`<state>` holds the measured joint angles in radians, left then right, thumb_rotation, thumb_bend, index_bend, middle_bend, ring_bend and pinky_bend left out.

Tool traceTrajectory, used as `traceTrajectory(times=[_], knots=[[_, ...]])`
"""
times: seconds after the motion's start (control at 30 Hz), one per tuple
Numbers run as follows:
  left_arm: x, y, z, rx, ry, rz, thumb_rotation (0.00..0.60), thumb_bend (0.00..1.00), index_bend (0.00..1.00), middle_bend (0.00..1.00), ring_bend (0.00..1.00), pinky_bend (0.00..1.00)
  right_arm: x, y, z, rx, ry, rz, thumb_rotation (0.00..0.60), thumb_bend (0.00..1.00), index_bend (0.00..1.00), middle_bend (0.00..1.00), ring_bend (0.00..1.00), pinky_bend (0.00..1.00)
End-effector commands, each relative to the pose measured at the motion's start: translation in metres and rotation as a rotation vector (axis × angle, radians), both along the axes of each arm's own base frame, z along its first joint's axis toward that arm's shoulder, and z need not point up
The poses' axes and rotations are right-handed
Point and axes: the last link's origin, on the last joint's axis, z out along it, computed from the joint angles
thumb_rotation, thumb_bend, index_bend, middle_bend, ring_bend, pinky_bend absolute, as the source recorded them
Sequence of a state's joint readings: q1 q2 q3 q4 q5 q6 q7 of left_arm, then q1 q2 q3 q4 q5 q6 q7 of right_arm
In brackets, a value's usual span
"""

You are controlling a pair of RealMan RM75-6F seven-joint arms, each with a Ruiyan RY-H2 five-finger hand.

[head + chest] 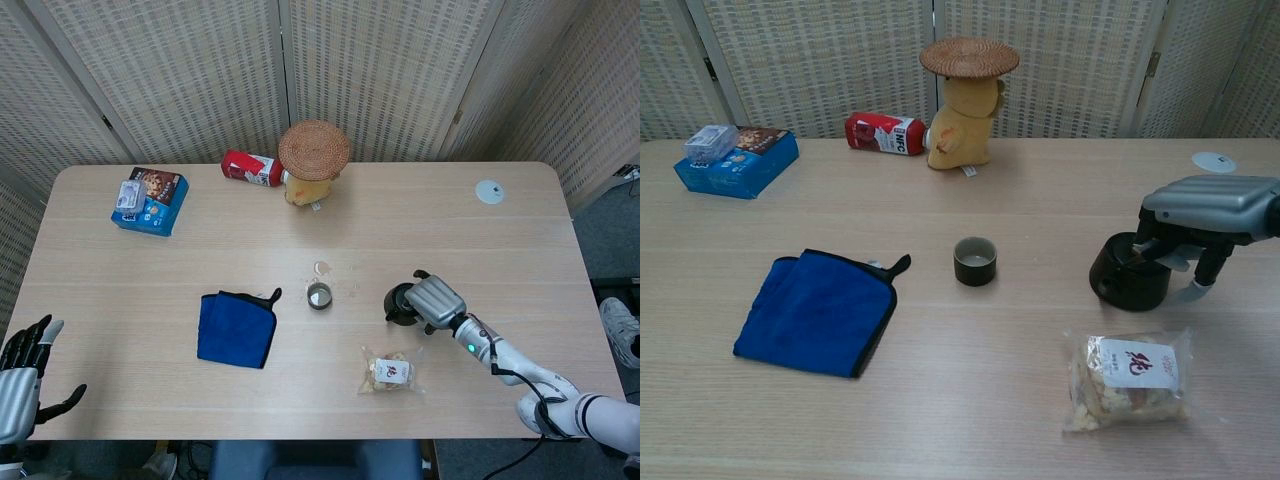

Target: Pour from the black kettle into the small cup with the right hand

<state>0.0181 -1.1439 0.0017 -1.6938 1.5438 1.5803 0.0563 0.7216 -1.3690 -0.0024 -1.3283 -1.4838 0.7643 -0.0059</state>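
Note:
The black kettle (399, 303) (1127, 284) stands on the table right of centre. My right hand (432, 299) (1206, 209) lies over its top and right side, fingers curled down around the handle. The small dark cup (319, 295) (975, 260) stands upright on the table, a short way to the left of the kettle. My left hand (20, 372) hangs off the table's near left corner with its fingers spread and nothing in it; the chest view does not show it.
A snack bag (390, 371) (1127, 378) lies just in front of the kettle. A blue cloth (237, 328) (820, 310) lies left of the cup. At the back are a straw-hatted plush toy (312, 165) (966, 100), a red can (250, 168), a blue box (150, 199) and a white disc (490, 192).

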Motion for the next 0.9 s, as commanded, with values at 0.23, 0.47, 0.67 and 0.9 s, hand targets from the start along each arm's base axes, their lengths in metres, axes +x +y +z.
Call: traceTrajectory(times=[0.23, 0.47, 0.67, 0.9], knots=[[-0.0003, -0.0007, 0.0000, -0.002, 0.000, 0.003, 0.600, 0.22, 0.03, 0.00, 0.00, 0.00, 0.0122, -0.0088, -0.0001, -0.019, -0.025, 0.004, 0.600, 0.00, 0.87, 0.95, 0.88, 0.22], [0.0004, -0.0003, -0.0013, -0.008, 0.000, 0.001, 0.600, 0.22, 0.03, 0.00, 0.00, 0.00, 0.0140, -0.0117, 0.0006, -0.033, -0.046, -0.008, 0.563, 0.00, 0.91, 0.97, 0.89, 0.22], [0.0012, -0.0001, -0.0017, -0.009, 0.001, 0.001, 0.600, 0.22, 0.03, 0.00, 0.00, 0.00, 0.0134, -0.0132, 0.0038, -0.051, -0.050, -0.015, 0.457, 0.00, 0.93, 0.97, 0.89, 0.22], [0.0025, 0.0008, -0.0018, -0.010, -0.002, -0.002, 0.600, 0.22, 0.03, 0.00, 0.00, 0.00, 0.0150, -0.0115, 0.0098, -0.091, -0.071, -0.025, 0.384, 0.00, 0.97, 0.99, 0.91, 0.22]])
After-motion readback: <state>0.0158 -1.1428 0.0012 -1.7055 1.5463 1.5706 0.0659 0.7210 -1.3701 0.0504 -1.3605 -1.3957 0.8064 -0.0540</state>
